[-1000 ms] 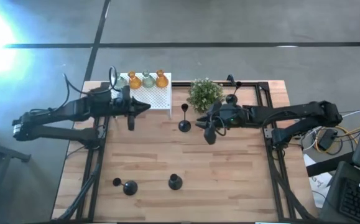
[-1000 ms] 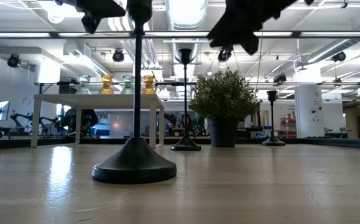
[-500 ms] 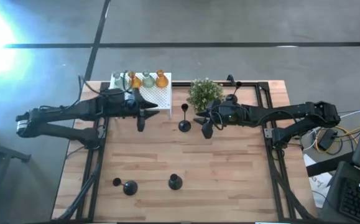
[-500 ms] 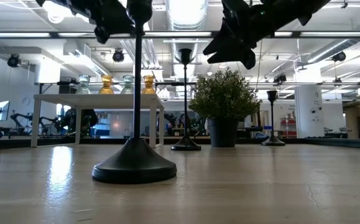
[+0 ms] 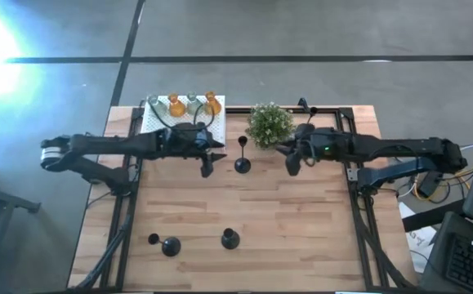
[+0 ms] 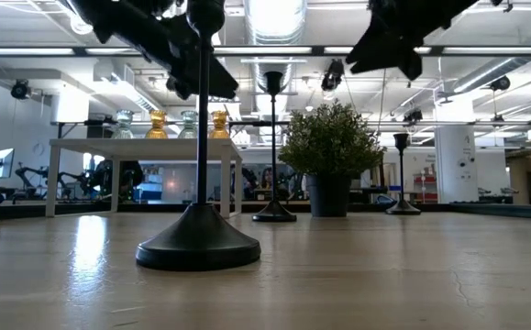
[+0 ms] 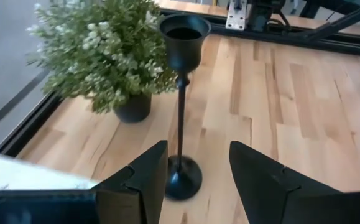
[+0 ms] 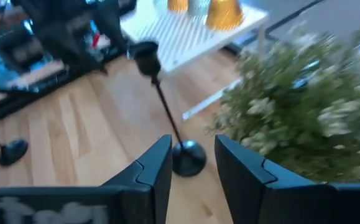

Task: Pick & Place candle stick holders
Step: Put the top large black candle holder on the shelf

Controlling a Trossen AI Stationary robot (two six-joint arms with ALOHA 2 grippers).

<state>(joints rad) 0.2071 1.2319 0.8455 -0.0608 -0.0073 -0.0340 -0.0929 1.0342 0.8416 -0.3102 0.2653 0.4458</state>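
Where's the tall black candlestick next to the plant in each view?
High: tall black candlestick centre, between both grippers.
Low: mid-distance, left of the potted plant.
Left wrist: dead ahead between the fingers.
Right wrist: ahead, slanting.
Shared landmark: the potted plant.

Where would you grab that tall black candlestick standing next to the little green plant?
Probably by the thin stem of the tall black candlestick holder, from the side, fingers either side. It stands upright on its round base; the cup and base look too wide. The open left gripper already faces it; the bushy potted plant crowds one side.
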